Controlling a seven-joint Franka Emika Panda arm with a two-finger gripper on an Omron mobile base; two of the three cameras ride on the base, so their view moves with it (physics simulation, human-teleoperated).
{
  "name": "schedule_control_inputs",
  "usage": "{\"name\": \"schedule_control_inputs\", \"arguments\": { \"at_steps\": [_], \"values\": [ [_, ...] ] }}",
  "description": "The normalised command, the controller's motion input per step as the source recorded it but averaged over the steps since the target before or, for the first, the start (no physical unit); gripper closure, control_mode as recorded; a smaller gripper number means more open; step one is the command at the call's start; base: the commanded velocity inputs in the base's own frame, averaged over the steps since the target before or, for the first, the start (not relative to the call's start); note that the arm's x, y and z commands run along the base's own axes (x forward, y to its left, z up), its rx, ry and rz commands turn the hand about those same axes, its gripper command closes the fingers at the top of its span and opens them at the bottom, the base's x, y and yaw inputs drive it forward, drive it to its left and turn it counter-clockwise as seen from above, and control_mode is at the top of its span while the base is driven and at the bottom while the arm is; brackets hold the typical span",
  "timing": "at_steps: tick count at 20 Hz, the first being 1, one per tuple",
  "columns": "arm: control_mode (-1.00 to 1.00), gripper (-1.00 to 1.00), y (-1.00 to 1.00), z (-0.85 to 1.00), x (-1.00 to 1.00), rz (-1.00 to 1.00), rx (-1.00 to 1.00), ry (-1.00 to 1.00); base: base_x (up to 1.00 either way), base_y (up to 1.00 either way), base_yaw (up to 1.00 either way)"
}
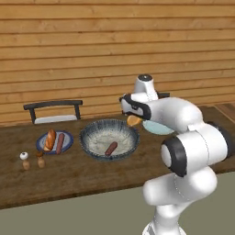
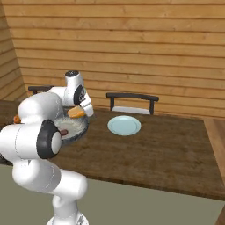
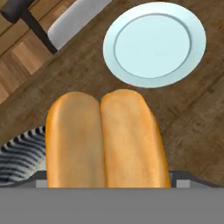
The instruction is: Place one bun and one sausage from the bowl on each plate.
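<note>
The robot's jaws are clenched on a golden-orange oblong bread bun (image 3: pixel 106 138), carried in the air above the dark wooden table (image 2: pixel 167 149), between the large grey-blue speckled bowl with the dark ribbed rim (image 1: pixel 109 139) and the empty pale teal round plate (image 3: pixel 154 43); one thin reddish-brown sausage (image 1: pixel 111 148) lies in the bowl; on the blue-rimmed plate (image 1: pixel 67 136) to the bowl's left a second bun (image 1: pixel 50 139) and a second sausage (image 1: pixel 59 143) lie side by side; two small shakers (image 1: pixel 33 159) stand near that plate.
</note>
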Motion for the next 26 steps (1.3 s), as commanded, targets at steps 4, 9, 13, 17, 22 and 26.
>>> {"name": "schedule_control_inputs", "arguments": {
  "at_steps": [4,9,13,17,22,26],
  "values": [
    [-1.0,1.0,-1.0,-0.07,0.4,-0.23,0.06,0.02,0.0,0.0,0.0],
    [-1.0,1.0,-1.0,-0.37,0.51,-0.17,0.13,0.02,0.0,0.0,0.0],
    [-1.0,1.0,-0.96,-0.63,0.67,-0.08,0.12,0.0,0.0,0.0,0.0],
    [-1.0,1.0,-0.33,-0.55,0.53,-0.03,0.03,0.0,0.0,0.0,0.0],
    [-1.0,1.0,0.0,-0.44,0.69,0.0,0.0,0.0,0.0,0.0,0.0],
    [-1.0,-1.0,0.0,-0.43,0.36,0.0,0.0,0.0,0.0,0.0,0.0]
  ]
}}
